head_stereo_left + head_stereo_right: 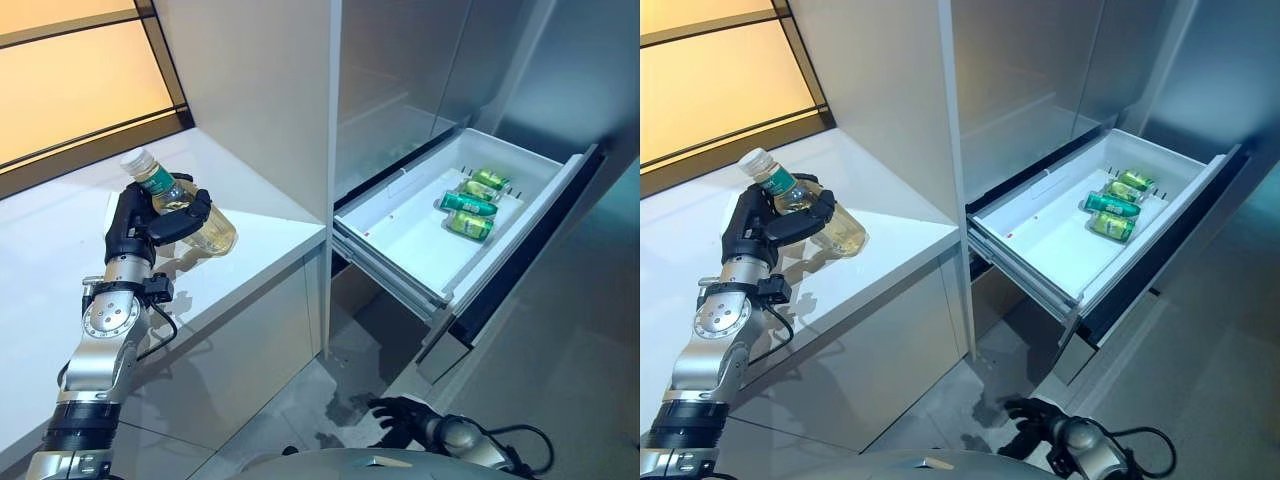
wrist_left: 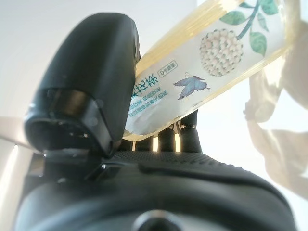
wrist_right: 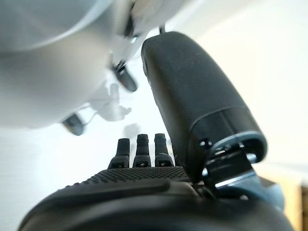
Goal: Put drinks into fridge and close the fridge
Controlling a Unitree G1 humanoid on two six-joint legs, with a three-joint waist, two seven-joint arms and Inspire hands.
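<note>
The left wrist view shows the label of the clear plastic bottle of yellow tea [image 1: 190, 215]; the left hand [image 1: 140, 225] clasps it, tilted, above the white bench [image 1: 250, 225]; the right hand [image 1: 400, 412] hangs low, fingers relaxed; green cans [image 1: 468, 205] lie in the open white fridge drawer [image 1: 400, 240].

Bottle [image 1: 190, 222]: clear glossy plastic, pale yellow liquid showing through, printed glossy label, white cap.
Left hand [image 1: 150, 225]: matt black plastic, finely textured palm shell.
Right hand [image 3: 159, 192]: same matt black, ribbed texture on its palm.
Counter [image 1: 270, 215]: smooth white, satin sheen.
Drawer [image 1: 400, 240]: smooth white plastic liner.
Cans [image 1: 467, 207]: glossy green metal.
Fridge [image 1: 400, 80]: brushed grey metal front.
</note>
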